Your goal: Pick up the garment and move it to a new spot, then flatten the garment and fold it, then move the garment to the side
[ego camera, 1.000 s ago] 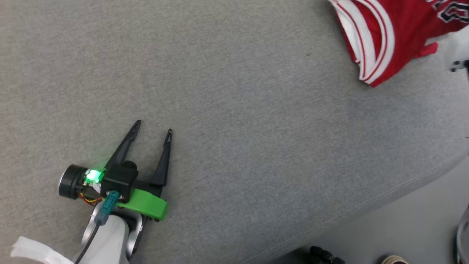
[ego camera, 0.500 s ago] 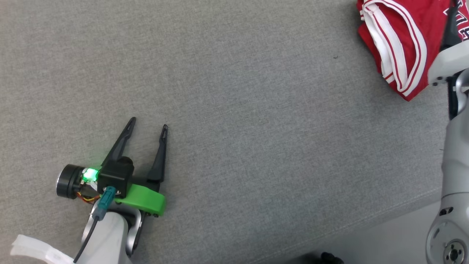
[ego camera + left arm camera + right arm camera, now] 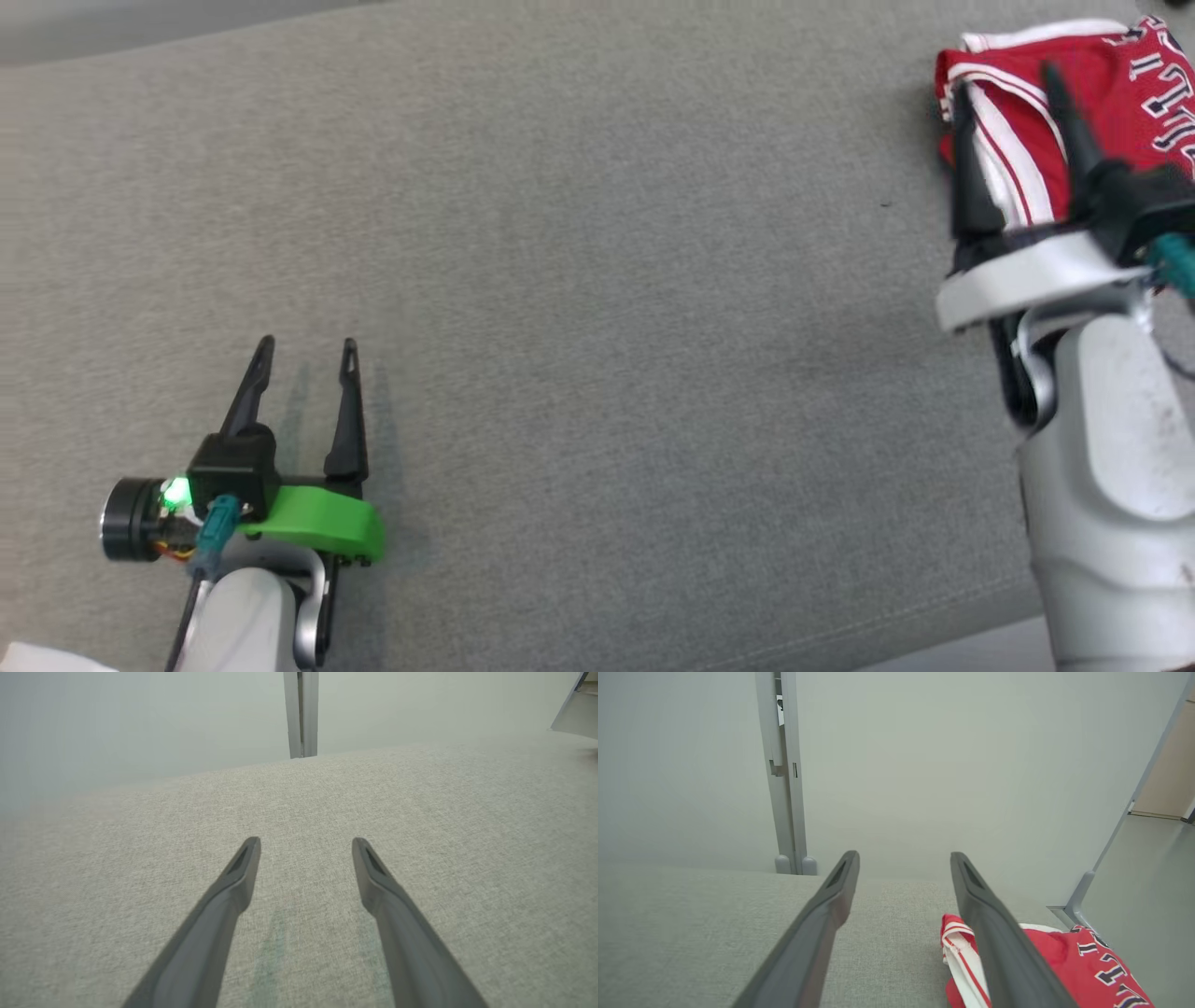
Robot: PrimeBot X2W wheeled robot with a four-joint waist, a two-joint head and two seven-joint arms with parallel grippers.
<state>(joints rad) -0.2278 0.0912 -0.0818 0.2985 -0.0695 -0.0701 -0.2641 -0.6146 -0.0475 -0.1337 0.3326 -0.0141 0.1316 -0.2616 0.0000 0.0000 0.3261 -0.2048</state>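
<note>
Located at far right of grey cushion [image 3: 597, 280]: bunched red jersey [image 3: 1111, 93], below right gripper [image 3: 1004, 79], offset toward its right side. Jaws spread, nothing held. Left gripper [image 3: 309, 343] likewise spread, empty, well apart at lower left. Nearer arm: right.

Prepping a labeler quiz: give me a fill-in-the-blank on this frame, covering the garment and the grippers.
1. The garment is mostly ___ with white trim.
2. The left gripper and the right gripper both have their jaws ___.
3. In the head view the garment lies at the ___ gripper's fingers, far from the other one.
4. The garment rests on a ___ fabric surface.
Missing words: red; open; right; grey.
</note>
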